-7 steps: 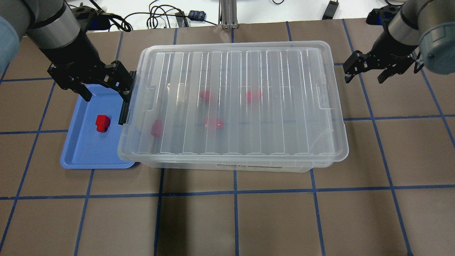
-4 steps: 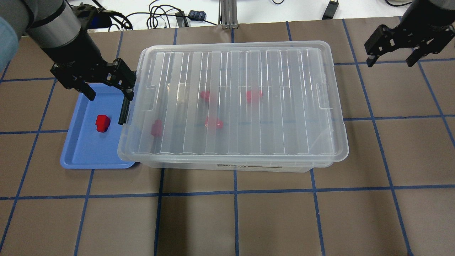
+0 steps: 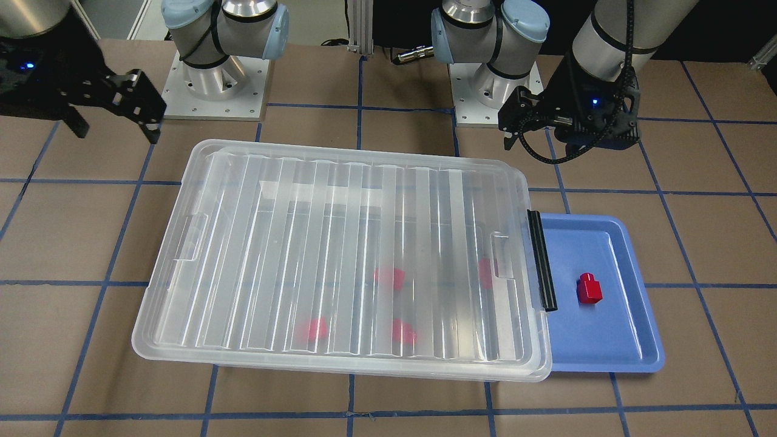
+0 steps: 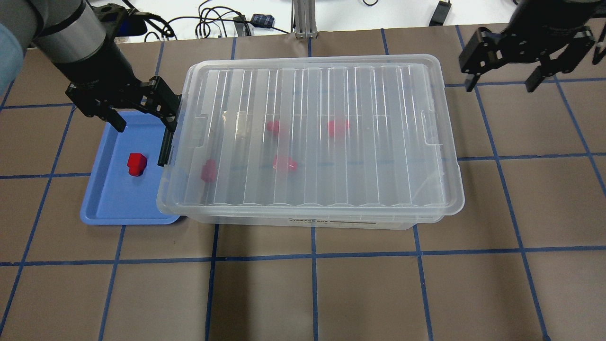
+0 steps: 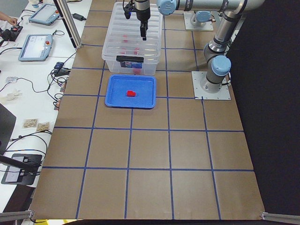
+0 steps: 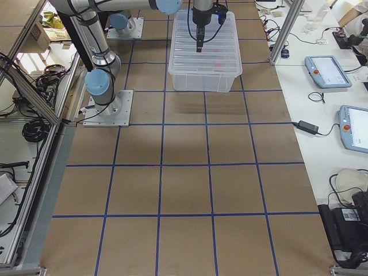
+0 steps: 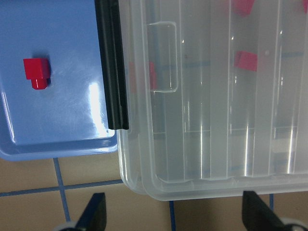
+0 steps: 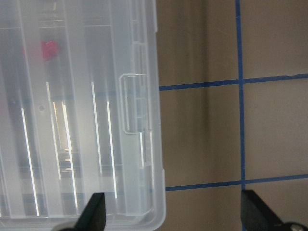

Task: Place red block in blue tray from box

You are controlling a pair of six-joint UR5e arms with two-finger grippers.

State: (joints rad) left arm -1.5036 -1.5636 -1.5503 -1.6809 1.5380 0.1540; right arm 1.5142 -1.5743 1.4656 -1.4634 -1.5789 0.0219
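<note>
right jaws shifted; red block (image 4: pixel 137 164) lies apart from spread left jaws.

To my left, one block (image 4: pixel 137 164) lies in the tray (image 4: pixel 113 199), just beside the box (image 4: pixel 360 142) holding four blocks (image 4: pixel 284 163).
</note>
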